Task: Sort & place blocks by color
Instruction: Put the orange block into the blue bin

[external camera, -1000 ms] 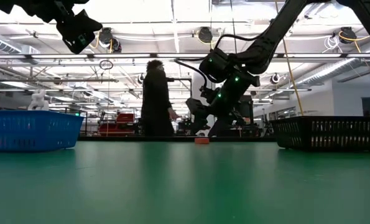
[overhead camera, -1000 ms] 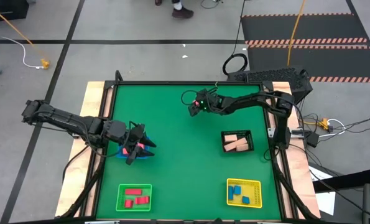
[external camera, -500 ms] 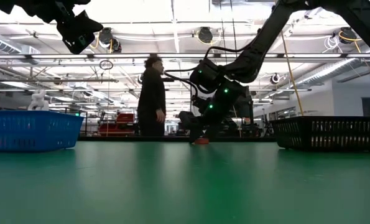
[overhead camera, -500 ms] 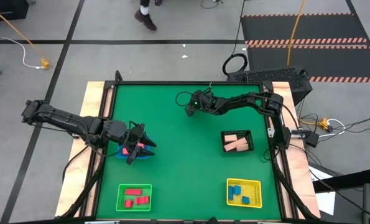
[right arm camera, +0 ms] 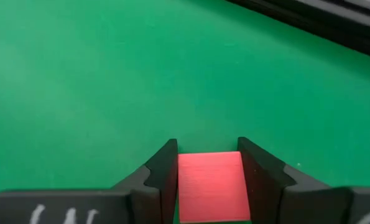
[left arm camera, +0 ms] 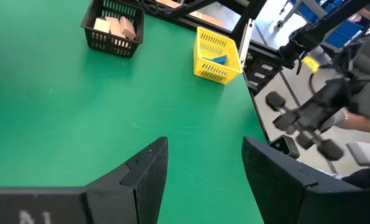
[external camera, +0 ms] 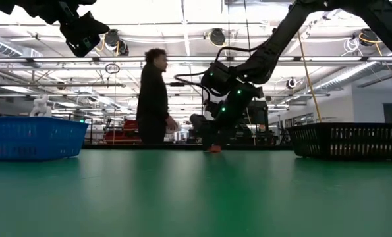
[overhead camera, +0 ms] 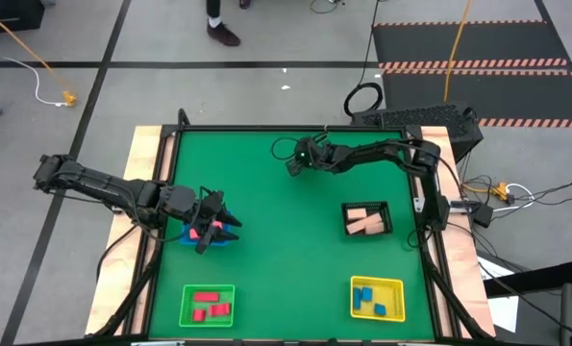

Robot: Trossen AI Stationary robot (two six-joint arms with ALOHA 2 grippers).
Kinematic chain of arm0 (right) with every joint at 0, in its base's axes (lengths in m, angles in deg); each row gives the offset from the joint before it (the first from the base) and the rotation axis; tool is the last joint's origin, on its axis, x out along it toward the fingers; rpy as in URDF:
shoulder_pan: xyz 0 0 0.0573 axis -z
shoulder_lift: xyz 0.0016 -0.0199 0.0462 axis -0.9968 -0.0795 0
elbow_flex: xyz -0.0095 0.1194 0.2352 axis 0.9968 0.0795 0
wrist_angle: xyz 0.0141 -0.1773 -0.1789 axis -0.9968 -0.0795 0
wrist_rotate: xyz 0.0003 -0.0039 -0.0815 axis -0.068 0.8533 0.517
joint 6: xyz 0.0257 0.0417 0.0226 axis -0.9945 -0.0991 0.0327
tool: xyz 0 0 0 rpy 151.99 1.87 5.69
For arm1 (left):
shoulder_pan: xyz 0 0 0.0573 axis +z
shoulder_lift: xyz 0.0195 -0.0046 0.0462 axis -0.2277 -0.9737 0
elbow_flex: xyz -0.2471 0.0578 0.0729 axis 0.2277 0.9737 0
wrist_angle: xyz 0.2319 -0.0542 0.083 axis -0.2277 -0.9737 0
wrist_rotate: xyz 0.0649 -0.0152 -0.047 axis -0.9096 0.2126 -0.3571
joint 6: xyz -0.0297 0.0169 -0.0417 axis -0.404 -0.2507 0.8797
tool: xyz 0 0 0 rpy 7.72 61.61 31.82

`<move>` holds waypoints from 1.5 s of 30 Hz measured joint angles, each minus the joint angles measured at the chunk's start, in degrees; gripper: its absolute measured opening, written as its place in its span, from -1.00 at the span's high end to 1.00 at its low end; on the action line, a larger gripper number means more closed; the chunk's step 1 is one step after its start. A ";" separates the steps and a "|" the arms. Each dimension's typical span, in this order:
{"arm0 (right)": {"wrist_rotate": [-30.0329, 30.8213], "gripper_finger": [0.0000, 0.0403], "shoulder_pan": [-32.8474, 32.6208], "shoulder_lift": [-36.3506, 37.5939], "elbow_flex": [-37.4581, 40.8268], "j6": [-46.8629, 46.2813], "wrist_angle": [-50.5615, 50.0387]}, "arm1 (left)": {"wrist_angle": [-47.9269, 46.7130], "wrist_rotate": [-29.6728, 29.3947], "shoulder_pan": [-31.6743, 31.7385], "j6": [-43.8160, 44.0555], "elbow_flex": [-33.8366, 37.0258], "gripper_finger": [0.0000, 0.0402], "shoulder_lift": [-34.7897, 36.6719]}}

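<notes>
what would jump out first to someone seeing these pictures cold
Most striking is the red block pinched between the fingers of the right gripper, low on the green table near its far edge. Next come the four trays: green with red pieces, yellow with blue ones, black with tan ones, and blue under the open left gripper at the left edge.

Grey tiled floor (overhead camera: 266, 38) filled the frame's top, with black hazard-striped mats (overhead camera: 478, 58) upper right. A person (external camera: 153, 99) stood left of centre under white ceiling beams (external camera: 182, 59) and lights.
</notes>
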 joint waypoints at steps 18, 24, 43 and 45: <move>-9.00 0.41 -15.21 14.11 0.24 28.66 7.95 | 1.06 -10.62 0.33 0.88 -0.04 -0.03 -6.36; 0.03 0.40 -23.73 14.02 0.23 44.99 8.74 | 5.89 -10.59 0.33 3.26 -0.02 -0.03 -11.12; 5.11 0.38 -32.86 14.04 0.18 54.92 20.58 | 20.53 -9.91 1.73 7.61 0.00 -0.03 -18.27; 5.33 0.38 -33.09 14.04 0.21 55.24 21.35 | 21.48 -9.80 2.32 8.39 0.00 -0.03 -18.20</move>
